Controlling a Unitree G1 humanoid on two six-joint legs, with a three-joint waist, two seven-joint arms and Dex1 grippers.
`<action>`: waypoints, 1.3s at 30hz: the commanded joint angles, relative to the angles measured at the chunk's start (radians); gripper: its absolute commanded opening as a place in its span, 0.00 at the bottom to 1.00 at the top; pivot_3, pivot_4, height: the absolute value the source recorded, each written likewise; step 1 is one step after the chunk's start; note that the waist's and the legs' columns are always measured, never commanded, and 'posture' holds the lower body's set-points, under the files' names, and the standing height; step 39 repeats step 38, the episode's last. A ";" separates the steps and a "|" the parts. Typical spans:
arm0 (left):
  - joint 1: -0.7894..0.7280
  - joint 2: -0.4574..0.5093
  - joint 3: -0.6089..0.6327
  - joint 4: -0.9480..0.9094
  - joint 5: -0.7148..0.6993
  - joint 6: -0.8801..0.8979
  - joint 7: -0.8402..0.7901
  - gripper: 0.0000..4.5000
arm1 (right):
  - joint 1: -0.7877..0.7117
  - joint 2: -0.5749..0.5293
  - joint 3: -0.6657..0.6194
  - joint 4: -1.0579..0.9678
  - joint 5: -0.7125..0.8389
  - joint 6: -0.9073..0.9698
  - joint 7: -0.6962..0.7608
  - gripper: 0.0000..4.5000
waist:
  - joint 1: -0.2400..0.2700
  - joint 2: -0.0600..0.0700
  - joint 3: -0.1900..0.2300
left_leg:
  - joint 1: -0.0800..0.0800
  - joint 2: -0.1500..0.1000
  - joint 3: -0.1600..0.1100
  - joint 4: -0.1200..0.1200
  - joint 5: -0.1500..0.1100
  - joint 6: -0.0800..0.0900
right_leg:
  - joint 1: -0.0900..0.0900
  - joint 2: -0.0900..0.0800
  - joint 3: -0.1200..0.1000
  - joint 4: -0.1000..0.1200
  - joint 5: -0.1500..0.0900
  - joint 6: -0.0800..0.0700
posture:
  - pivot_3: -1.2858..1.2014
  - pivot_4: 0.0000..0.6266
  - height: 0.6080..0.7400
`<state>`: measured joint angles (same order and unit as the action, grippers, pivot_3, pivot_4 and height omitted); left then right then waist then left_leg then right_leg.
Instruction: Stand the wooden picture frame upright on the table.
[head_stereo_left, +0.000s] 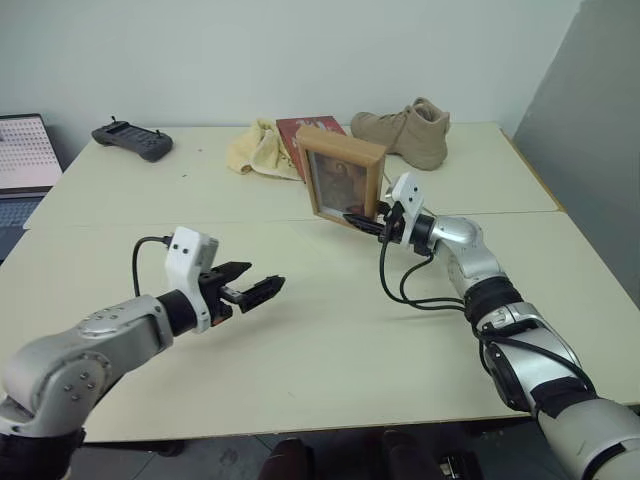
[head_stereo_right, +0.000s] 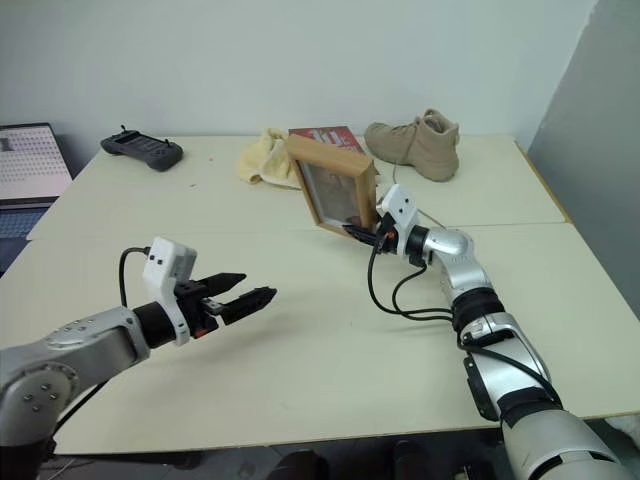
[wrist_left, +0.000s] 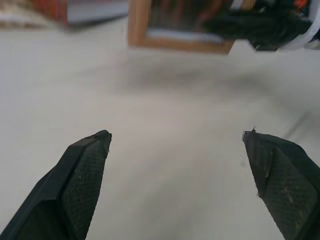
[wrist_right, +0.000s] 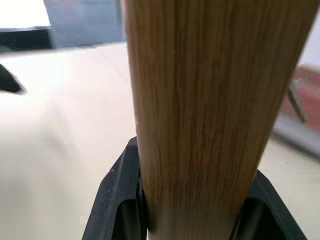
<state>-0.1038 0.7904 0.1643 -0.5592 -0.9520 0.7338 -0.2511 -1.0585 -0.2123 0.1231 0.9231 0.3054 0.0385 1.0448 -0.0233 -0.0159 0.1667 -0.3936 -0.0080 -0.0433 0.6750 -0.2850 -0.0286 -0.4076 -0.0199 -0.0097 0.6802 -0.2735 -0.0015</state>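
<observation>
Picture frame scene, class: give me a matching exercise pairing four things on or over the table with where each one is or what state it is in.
Things:
1. wooden picture frame
2. left gripper
3. tan boot
4. black handheld controller

States:
A. open, holding nothing
B. far left corner of the table
C. upright, side edge clamped by the right gripper
D. on its side at the far edge, behind the frame

Pairs: 1-C, 2-A, 3-D, 4-B

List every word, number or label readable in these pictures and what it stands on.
Red book: white lettering on its cover, too small to read.
Laptop screen: a grid of marks, unreadable.
Wooden picture frame, boot, black controller: no readable text.
</observation>
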 joint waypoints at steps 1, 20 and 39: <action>0.049 -0.048 -0.038 -0.085 0.171 -0.131 -0.022 1.00 | -0.077 0.041 -0.048 0.094 0.041 0.177 0.121 0.29 | -0.001 0.000 0.000 | 0.000 0.000 0.000 0.000 0.000 0.000 | 0.000 0.000 0.001 0.000 0.000 0.000 | 0.52 0.24 1.00; 0.140 -0.162 -0.066 -0.068 0.329 -0.172 -0.109 1.00 | 0.089 0.119 -0.064 0.217 -0.123 -0.061 0.100 0.55 | 0.003 0.000 0.000 | -0.001 0.000 0.001 0.000 -0.001 0.002 | -0.001 0.000 0.000 0.001 0.000 0.000 | 0.52 0.24 1.00; -0.053 0.129 0.090 0.303 0.276 -0.053 -0.497 1.00 | 0.386 -0.352 -0.114 -0.669 0.056 0.459 0.237 0.98 | 0.017 0.002 0.001 | 0.000 0.000 0.000 0.000 -0.002 0.003 | 0.000 0.000 -0.002 0.001 0.000 0.000 | 0.52 0.24 1.00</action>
